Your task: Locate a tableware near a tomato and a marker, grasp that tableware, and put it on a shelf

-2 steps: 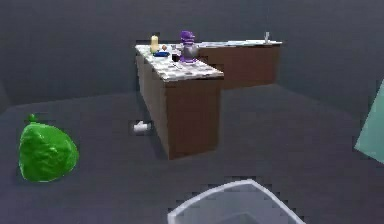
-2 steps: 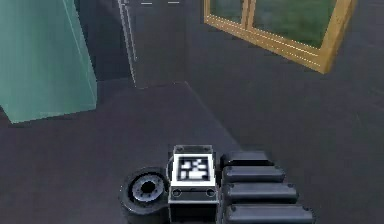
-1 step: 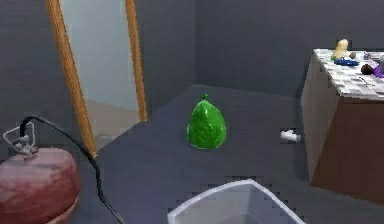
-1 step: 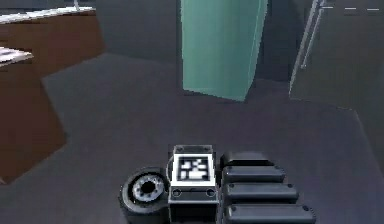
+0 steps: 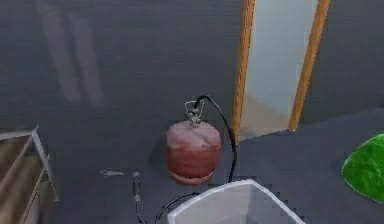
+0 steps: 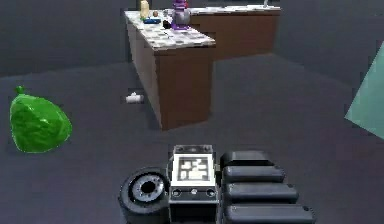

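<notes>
A brown counter with a light top stands at the far middle of the arm side view. Small things lie on its top, among them a purple and white blob and a yellowish one; I cannot name them. The arm's dark segments and a white marked square sit at the bottom edge. Left of the square is the gripper's dark round body. Its far end is not clear, so I cannot tell whether it holds anything.
A red gas cylinder with a black hose stands on the dark floor ahead, a white bin rim below it. A wood-framed doorway is behind. A green bag lies left of the counter, a small white thing on the floor.
</notes>
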